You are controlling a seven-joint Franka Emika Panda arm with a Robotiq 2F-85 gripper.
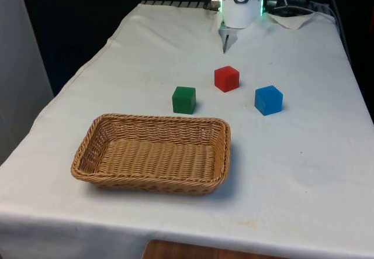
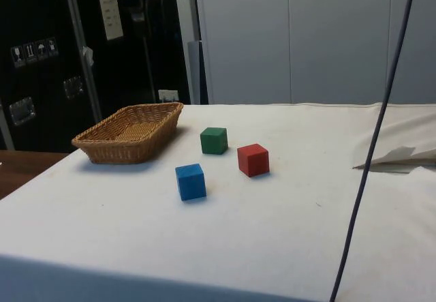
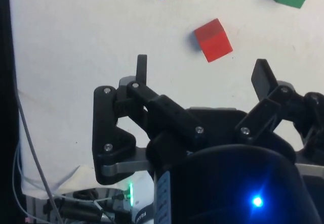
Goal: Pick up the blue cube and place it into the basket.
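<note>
In the front view the wicker basket is sitting nearest the front view's left, shallow and rectangular, with nothing lying in it. Just beyond its far rim the green cube is resting on the table, and the red cube is standing a little farther back. The blue cube — a plain, solid block of bright blue, sitting flat on the white cloth — is lying to the front view's right, apart from the red one and well clear of the basket. The gripper is hanging above the table with its fingers spread wide, holding nothing.
</note>
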